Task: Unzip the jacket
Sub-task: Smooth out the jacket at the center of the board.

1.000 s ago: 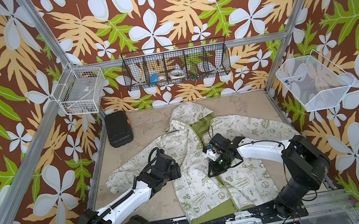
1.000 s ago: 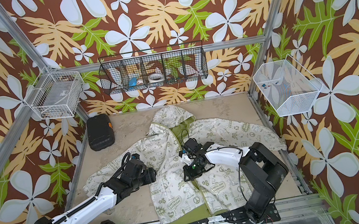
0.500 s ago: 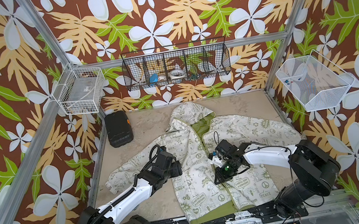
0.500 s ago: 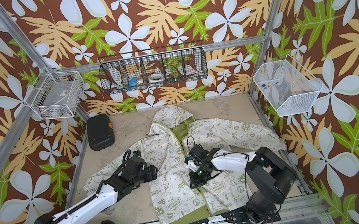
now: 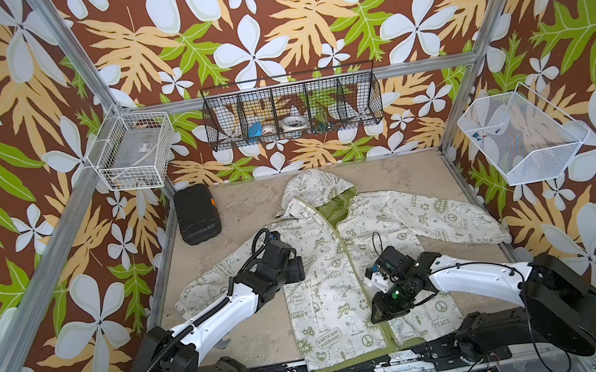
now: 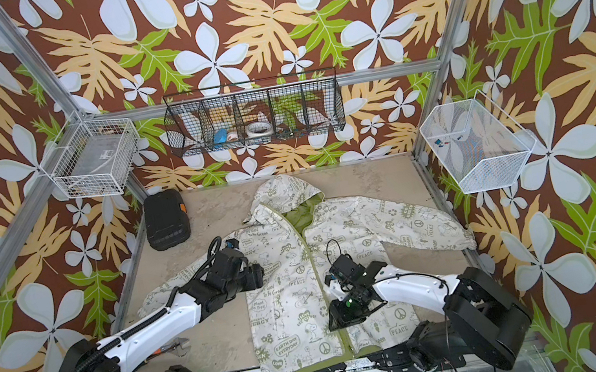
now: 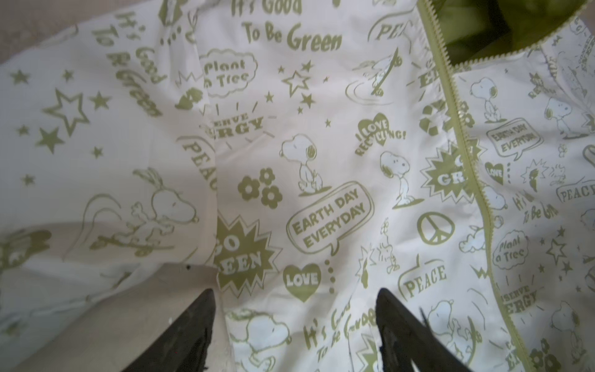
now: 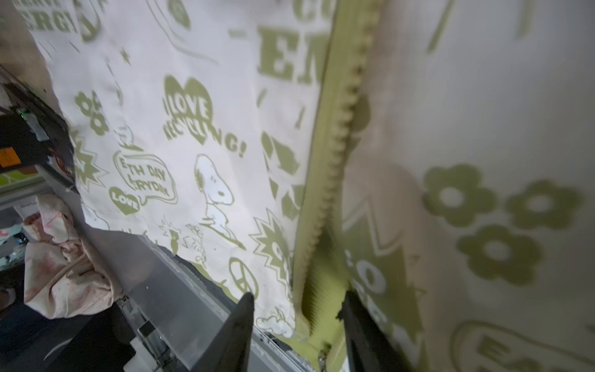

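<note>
1. The jacket (image 5: 329,280) is seen laid flat on the sandy surface (image 5: 263,325), front up. Its hood lies toward the back wall, its sleeves are spread to either side, and its hem lies at the near edge over the front rail.
2. The olive zipper (image 7: 463,135) is parted at the neck, where green lining is exposed. Below that it is seen also undone in the left wrist view.
3. The left gripper (image 7: 294,291) is held wide open above the printed front panel near the sleeve seam. Nothing is gripped.
4. The right gripper (image 8: 298,294) is noted low over the jacket's lower front. Its fingers are apart, one on either side of the zipper tape, and no hold on anything is seen.
5. A black case (image 5: 197,214) is noted in the back corner of the surface, well apart from the jacket.
</note>
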Controlling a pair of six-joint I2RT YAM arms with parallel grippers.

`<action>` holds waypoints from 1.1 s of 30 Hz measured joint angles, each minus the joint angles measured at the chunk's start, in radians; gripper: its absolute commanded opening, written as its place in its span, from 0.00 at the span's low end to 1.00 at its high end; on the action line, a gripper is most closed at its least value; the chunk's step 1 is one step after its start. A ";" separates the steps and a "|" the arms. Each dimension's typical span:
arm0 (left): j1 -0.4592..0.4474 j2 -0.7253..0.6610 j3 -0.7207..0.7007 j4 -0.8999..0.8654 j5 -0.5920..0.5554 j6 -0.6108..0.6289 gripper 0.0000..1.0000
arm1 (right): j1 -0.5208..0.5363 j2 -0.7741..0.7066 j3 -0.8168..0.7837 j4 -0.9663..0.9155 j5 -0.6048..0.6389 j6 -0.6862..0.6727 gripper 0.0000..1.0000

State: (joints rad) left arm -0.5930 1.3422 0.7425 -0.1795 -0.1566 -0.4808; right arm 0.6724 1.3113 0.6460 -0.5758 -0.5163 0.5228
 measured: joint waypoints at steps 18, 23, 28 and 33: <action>0.143 0.736 0.829 0.008 0.119 0.132 0.66 | -0.447 0.635 0.848 0.109 0.101 -0.045 0.13; 0.147 0.932 1.036 -0.040 0.139 0.171 0.64 | -0.435 0.809 0.968 0.128 0.020 -0.035 0.12; 0.162 1.028 1.162 -0.050 0.156 0.201 0.63 | -0.388 0.988 1.188 0.157 -0.061 -0.033 0.12; 0.198 0.937 1.074 0.009 0.153 0.216 0.65 | -0.364 1.149 1.384 0.165 -0.084 -0.032 0.11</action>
State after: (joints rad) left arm -0.3950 2.2795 1.8164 -0.1703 -0.0032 -0.2649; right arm 0.3088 2.4603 2.0296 -0.4110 -0.6006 0.4911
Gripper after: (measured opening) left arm 0.636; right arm 0.115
